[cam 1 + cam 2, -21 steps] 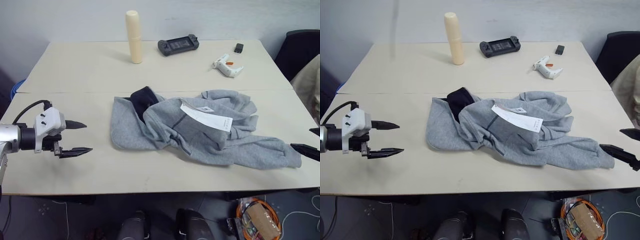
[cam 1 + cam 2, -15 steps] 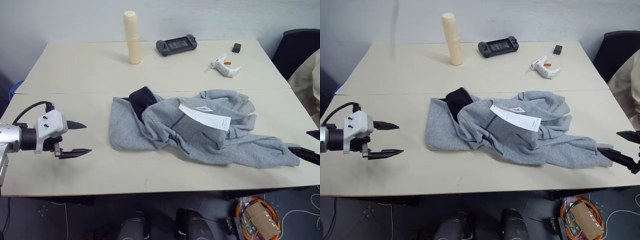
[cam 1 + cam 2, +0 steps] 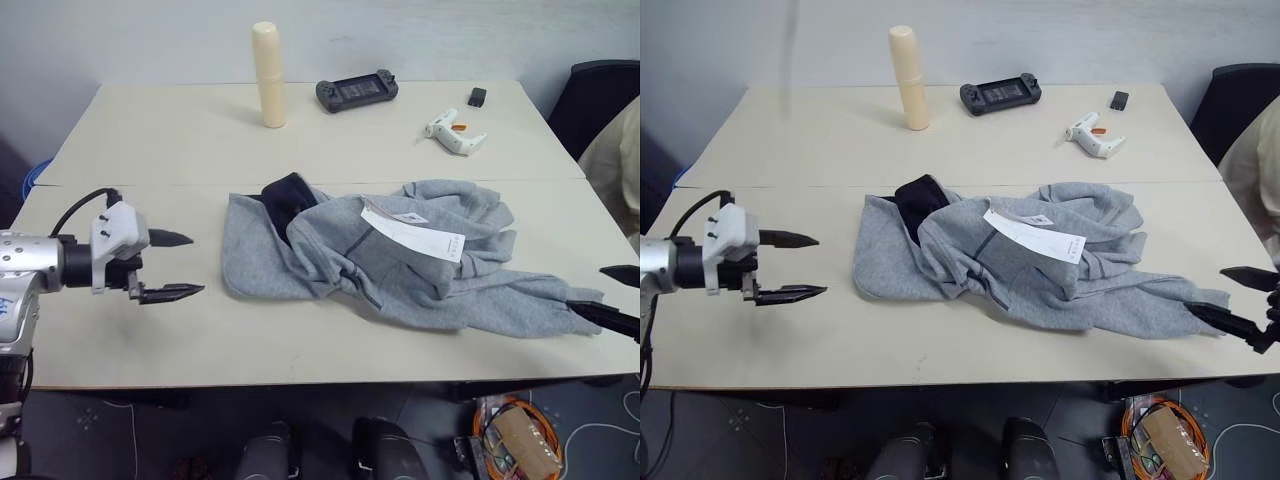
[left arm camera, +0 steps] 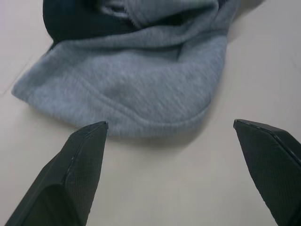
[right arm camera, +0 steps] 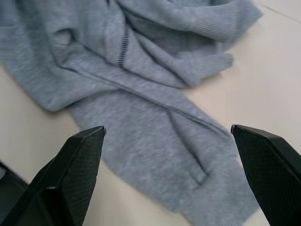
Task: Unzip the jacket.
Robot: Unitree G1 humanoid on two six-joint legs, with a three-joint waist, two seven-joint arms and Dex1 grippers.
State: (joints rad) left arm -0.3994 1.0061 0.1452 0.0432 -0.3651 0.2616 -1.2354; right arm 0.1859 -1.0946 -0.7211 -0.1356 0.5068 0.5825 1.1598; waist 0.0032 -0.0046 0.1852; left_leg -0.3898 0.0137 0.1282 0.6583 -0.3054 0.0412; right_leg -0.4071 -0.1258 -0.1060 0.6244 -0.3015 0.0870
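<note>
Jaws stand spread and empty on both sides: the left gripper (image 3: 178,265) hovers just off the jacket's (image 3: 400,265) rounded edge, the right gripper (image 3: 1232,298) at the sleeve end. Crumpled, the jacket lies mid-tabletop (image 3: 150,130), black collar lining up, a paper tag (image 3: 412,233) on top. Beyond it stand a cream cylinder (image 3: 267,74), game controller (image 3: 356,90) and glue gun (image 3: 454,132).
</note>
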